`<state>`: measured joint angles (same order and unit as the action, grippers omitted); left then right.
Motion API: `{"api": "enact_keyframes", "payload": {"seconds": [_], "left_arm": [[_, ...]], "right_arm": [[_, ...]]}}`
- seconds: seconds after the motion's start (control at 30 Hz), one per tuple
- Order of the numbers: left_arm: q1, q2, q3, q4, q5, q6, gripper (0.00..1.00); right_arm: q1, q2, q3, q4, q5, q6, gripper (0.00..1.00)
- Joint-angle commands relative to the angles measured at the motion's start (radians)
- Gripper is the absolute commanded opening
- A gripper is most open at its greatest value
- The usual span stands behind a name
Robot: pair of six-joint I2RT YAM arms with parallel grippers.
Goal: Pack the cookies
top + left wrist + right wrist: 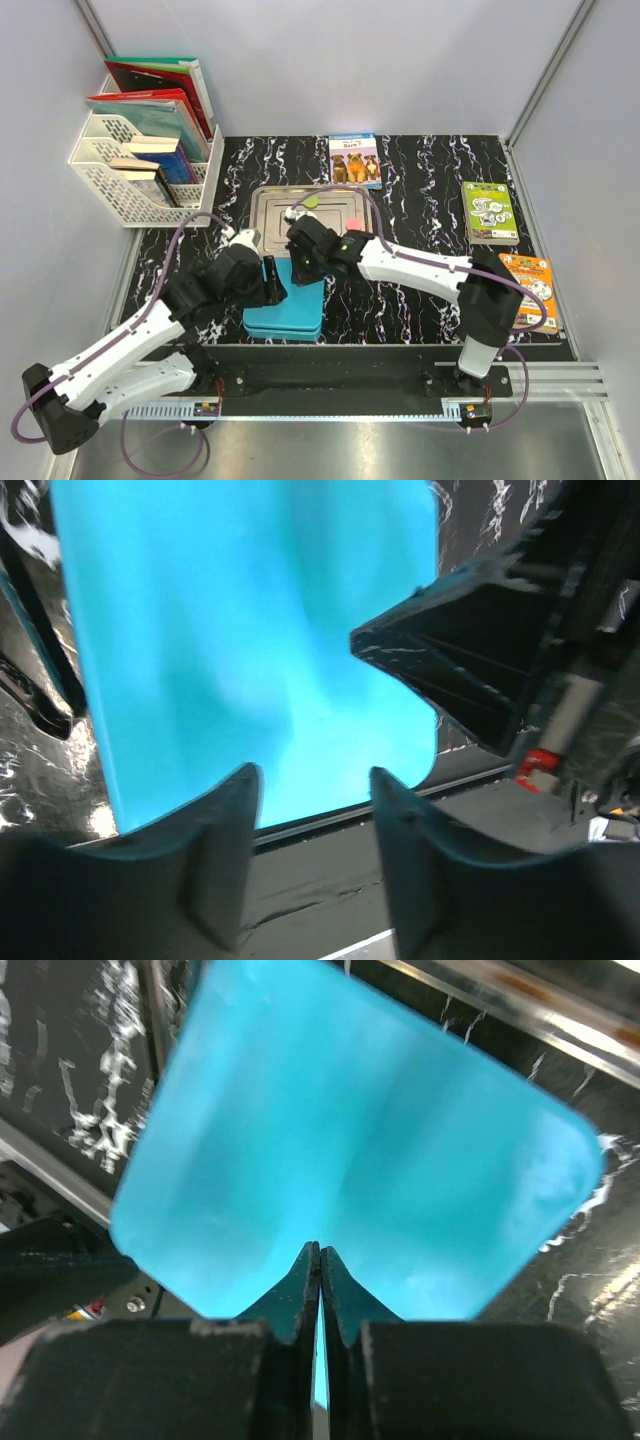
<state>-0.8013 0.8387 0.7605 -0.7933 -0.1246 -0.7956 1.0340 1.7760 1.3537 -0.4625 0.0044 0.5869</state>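
1. Nearest the overhead camera runs the mounting rail (350, 380) that carries both arms.
2. Tabletop (430, 300): black marbled surface. It bears every item listed below.
3. Metal tray (272, 218): centre rear, just behind the teal box.
4. Teal box (290, 312): near centre, between the tray and the rail. Its flat top fills both wrist views. It appears closed; whether the lid is fully seated cannot be told.
5. Left hand (272, 282): over the left edge of the box. Fingers stand moderately apart, with nothing between them in the left wrist view (315, 780).
6. Right hand (300, 262): over the rear edge of the box, beside the tray. Fingers are pressed together, gripping nothing visible (320, 1252).
7. Cookies: a green cookie (313, 201) and a pink cookie (352, 222) lie flat on the tray. Any others are hidden by the right arm or too small to tell.
8. Governing relation: the cookies lie beyond both hands, away from the arm bases. The right hand is nearer to them. As round discs they present no long axis to align with.
9. Judgement: packing is incomplete. The box probably needs opening before any cookie goes in.
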Motion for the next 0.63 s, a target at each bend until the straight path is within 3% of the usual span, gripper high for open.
{"api": "enact_keyframes", "payload": {"seconds": [0.0,0.03,0.07,0.1,0.2,0.23,0.33,0.6], "left_arm": [[0.001,-0.020,0.088,-0.024,-0.069,0.048,0.73],[0.001,-0.023,0.098,-0.027,-0.076,0.053,0.78],[0.002,-0.026,0.102,-0.032,-0.084,0.058,0.95],[0.001,-0.030,0.105,-0.035,-0.099,0.058,0.99],[0.001,-0.041,0.109,-0.035,-0.122,0.052,0.99],[0.002,-0.036,0.115,-0.034,-0.130,0.046,0.99],[0.001,-0.009,0.131,-0.035,-0.138,0.042,0.99],[0.001,0.020,0.146,-0.026,-0.181,0.059,0.99]], "right_arm": [[0.001,-0.112,0.076,-0.060,0.095,-0.045,0.20],[0.000,-0.122,0.078,-0.064,0.101,-0.047,0.25],[0.000,-0.147,0.075,-0.065,0.121,-0.050,0.28],[0.000,-0.159,0.064,-0.065,0.134,-0.052,0.35],[0.001,-0.217,0.029,-0.059,0.213,-0.050,0.49],[-0.002,-0.236,0.016,-0.057,0.241,-0.048,0.59],[0.000,-0.323,-0.068,-0.019,0.347,-0.033,0.76],[0.000,-0.541,-0.281,0.079,0.502,-0.019,0.88]]}}
